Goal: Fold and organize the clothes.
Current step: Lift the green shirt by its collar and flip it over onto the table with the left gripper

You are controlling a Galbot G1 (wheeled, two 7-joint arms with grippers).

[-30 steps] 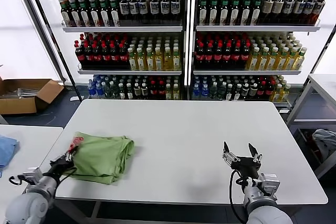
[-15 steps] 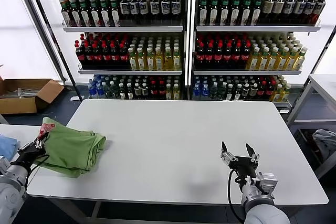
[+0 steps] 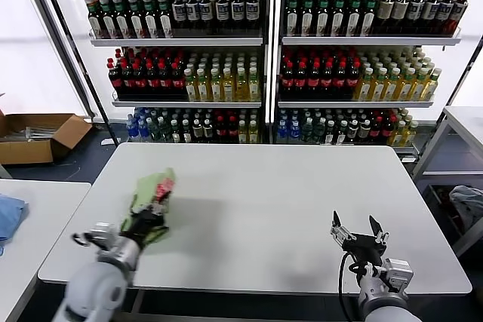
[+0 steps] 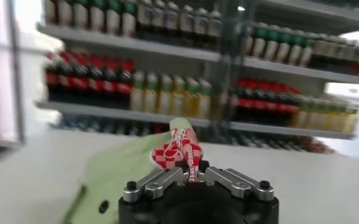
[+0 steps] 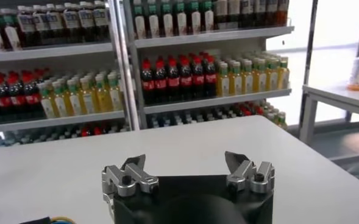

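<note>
Head view: the white tabletop (image 3: 287, 209) was seen before shelves of bottles (image 3: 226, 73), with a second table (image 3: 30, 224) at the robot's left carrying a blue cloth (image 3: 7, 215). A light green polo shirt (image 3: 151, 190), bunched and lifted off the tabletop near its left end, was held up by the left gripper (image 3: 151, 213), whose jaws were clamped on the red-and-white printed patch (image 4: 182, 152), probably so the garment could be swung toward the middle of the table and spread out. The right gripper (image 3: 361, 233) was parked over the near right edge, jaws spread wide and empty, kept clear of the work.
</note>
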